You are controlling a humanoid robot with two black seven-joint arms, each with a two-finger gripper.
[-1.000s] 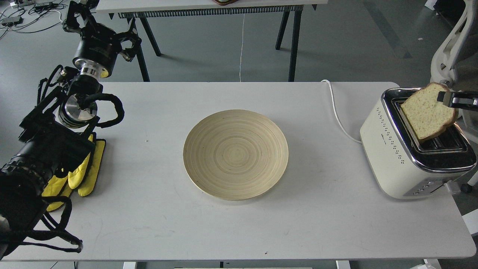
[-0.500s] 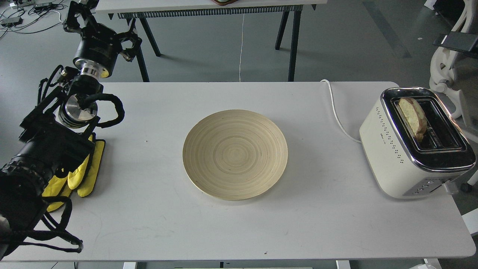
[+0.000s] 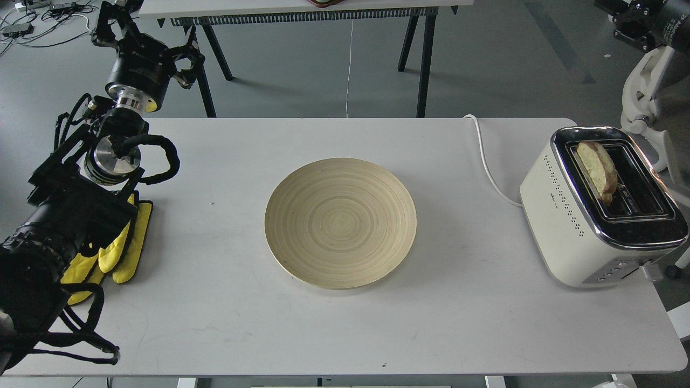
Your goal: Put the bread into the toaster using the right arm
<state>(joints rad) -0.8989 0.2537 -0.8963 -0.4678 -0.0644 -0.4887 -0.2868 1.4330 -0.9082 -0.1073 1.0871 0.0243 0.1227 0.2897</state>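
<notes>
The bread (image 3: pixel 597 169) stands on edge in the left slot of the cream-white toaster (image 3: pixel 566 226), at the right end of the table, with its crust sticking up above the chrome top. My right arm (image 3: pixel 644 21) shows only as a dark part at the top right corner, high above and behind the toaster and apart from the bread. Its fingers cannot be told apart. My left gripper (image 3: pixel 148 40) is held up beyond the table's far left corner, with its fingers spread and nothing between them.
A round bamboo plate (image 3: pixel 340 222) lies in the table's middle. Yellow gloves (image 3: pixel 121 250) lie at the left under my left arm. The toaster's white cord (image 3: pixel 488 161) runs to the table's far edge. A white chair (image 3: pixel 647 97) stands behind the toaster.
The bread was held tilted over the toaster by my right gripper a second ago. It now stands in the left slot, let go. The right arm has risen to the top right corner.
</notes>
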